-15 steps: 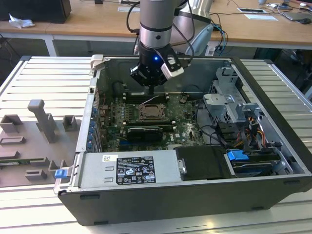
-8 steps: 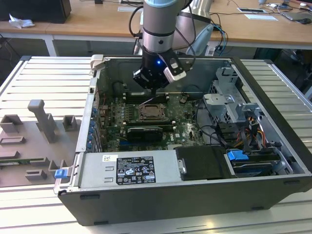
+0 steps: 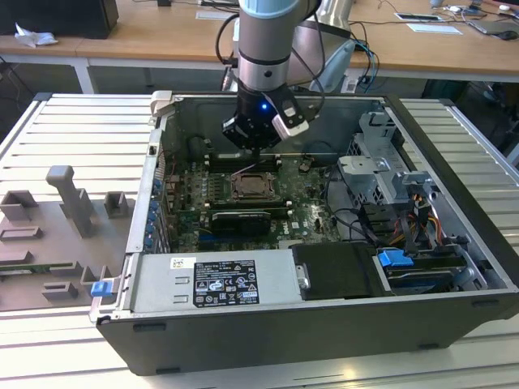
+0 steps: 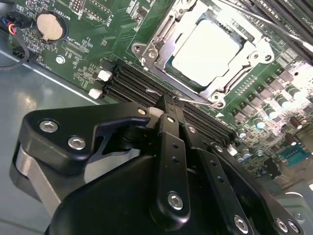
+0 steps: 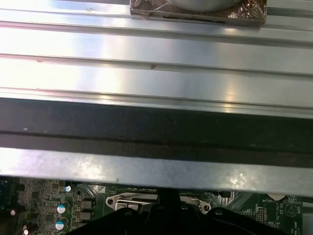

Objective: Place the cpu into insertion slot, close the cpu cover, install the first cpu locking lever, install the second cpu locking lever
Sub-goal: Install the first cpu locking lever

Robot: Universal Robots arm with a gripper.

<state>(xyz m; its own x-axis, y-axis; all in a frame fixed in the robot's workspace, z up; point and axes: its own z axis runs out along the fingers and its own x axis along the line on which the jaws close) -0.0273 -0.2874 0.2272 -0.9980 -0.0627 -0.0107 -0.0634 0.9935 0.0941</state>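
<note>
1. The black multi-link gripper (image 3: 257, 144) on the grey arm is hanging inside the open dark-grey computer case (image 3: 324, 356), just above the green motherboard (image 3: 186, 203) and over the far edge of the socket area, as seen in the exterior view.
2. In the second wrist view the gripper's (image 4: 168, 105) slim black fingers (image 4: 170, 127) are lying pressed together with nothing pinched between them, their tips reaching a thin silver wire lever (image 4: 195, 101) that is running along the near side of the socket.
3. The pale silver-beige square cpu (image 4: 205, 51) is sitting flat inside the dark square insertion slot (image 4: 182, 81) on the motherboard.
4. The thin silver metal cpu cover (image 4: 164, 36), a frame with a large central cutout, is lying down around the cpu, so the chip's face is showing through the opening.
5. Long narrow black memory slots (image 4: 132, 83) are running beside the socket, between it and the gripper body.
6. A round silver coin battery (image 4: 50, 26) is sitting on the motherboard, well apart from the socket.
7. In the first wrist view the case's shiny metal wall (image 5: 156, 169) is standing beyond the socket.
</note>
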